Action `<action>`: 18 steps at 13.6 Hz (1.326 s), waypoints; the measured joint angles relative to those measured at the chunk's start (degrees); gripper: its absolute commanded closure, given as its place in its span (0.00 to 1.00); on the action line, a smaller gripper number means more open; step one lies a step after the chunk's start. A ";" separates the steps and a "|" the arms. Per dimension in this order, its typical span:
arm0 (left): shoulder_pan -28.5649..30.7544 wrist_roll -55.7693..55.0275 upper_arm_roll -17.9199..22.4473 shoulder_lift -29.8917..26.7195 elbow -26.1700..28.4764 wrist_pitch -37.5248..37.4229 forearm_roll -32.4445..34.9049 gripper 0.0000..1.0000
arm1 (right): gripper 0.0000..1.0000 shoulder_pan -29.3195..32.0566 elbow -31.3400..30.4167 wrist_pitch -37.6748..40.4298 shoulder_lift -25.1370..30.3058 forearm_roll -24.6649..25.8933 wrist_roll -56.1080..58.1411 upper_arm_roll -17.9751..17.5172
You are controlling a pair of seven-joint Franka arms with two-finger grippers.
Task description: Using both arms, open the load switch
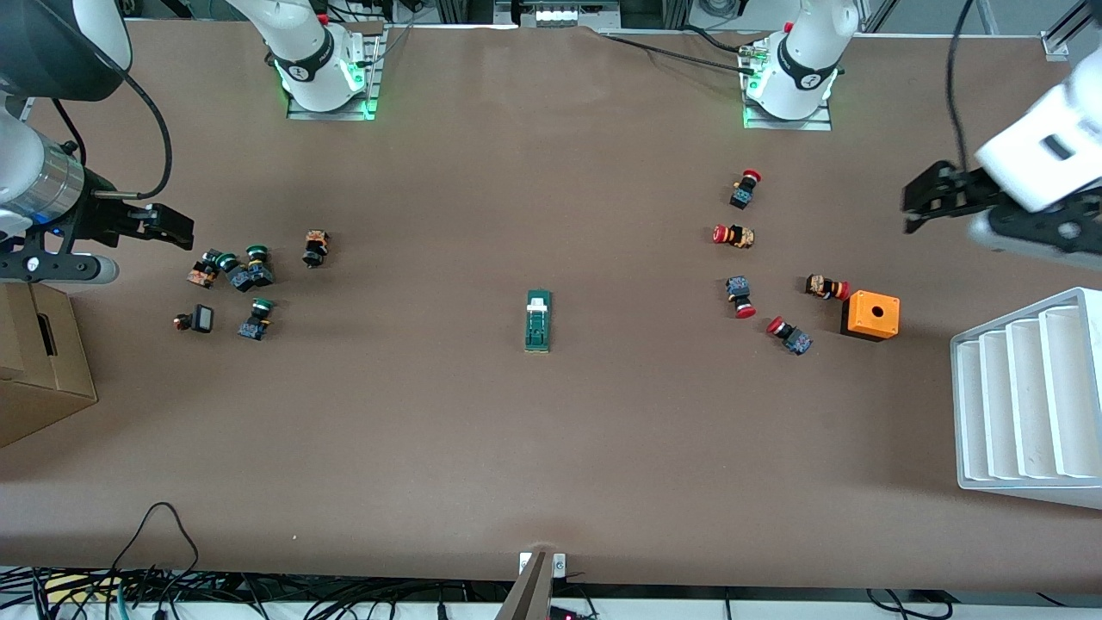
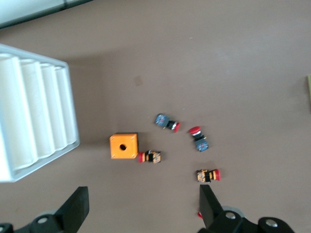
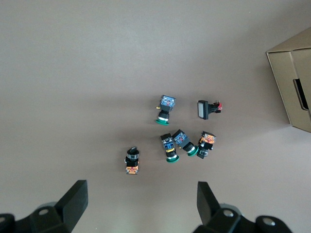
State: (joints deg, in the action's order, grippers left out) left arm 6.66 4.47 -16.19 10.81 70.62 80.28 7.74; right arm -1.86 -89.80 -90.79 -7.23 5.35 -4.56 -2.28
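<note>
The load switch (image 1: 538,320), a narrow dark-green block with a white tab at its end nearer the robots' bases, lies flat in the middle of the table with nothing touching it. My left gripper (image 1: 914,205) hangs open and empty over the left arm's end of the table, well away from the switch. Its wrist view shows its fingers (image 2: 77,204) spread wide over bare table beside the orange box (image 2: 123,146). My right gripper (image 1: 176,227) hangs open and empty over the right arm's end. In its wrist view its fingers (image 3: 77,194) stand wide apart above a cluster of green-capped push buttons (image 3: 181,141).
Several red-capped push buttons (image 1: 740,295) and an orange box with a hole (image 1: 871,314) lie toward the left arm's end, beside a white ribbed tray (image 1: 1024,405). Green-capped push buttons (image 1: 241,274) and a cardboard box (image 1: 39,370) sit toward the right arm's end.
</note>
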 measured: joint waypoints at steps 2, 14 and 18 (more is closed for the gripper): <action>-0.05 0.31 1.90 -1.45 0.02 -0.45 -0.01 0.00 | 0.01 -0.02 0.02 0.00 0.00 0.04 0.00 0.00; -2.89 0.11 16.08 -2.70 3.23 -2.18 -12.18 0.00 | 0.01 -0.06 0.05 0.00 -0.05 0.11 0.00 -0.01; -4.64 -6.40 12.72 -3.07 11.64 3.60 -12.18 0.00 | 0.01 -0.06 0.06 0.00 -0.07 0.12 0.00 -0.01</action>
State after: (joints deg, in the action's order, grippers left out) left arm 2.02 -1.92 -3.47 7.74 82.27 83.88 -4.43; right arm -1.92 -89.74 -90.79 -7.30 5.48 -4.56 -2.29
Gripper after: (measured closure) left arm 0.000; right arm 0.004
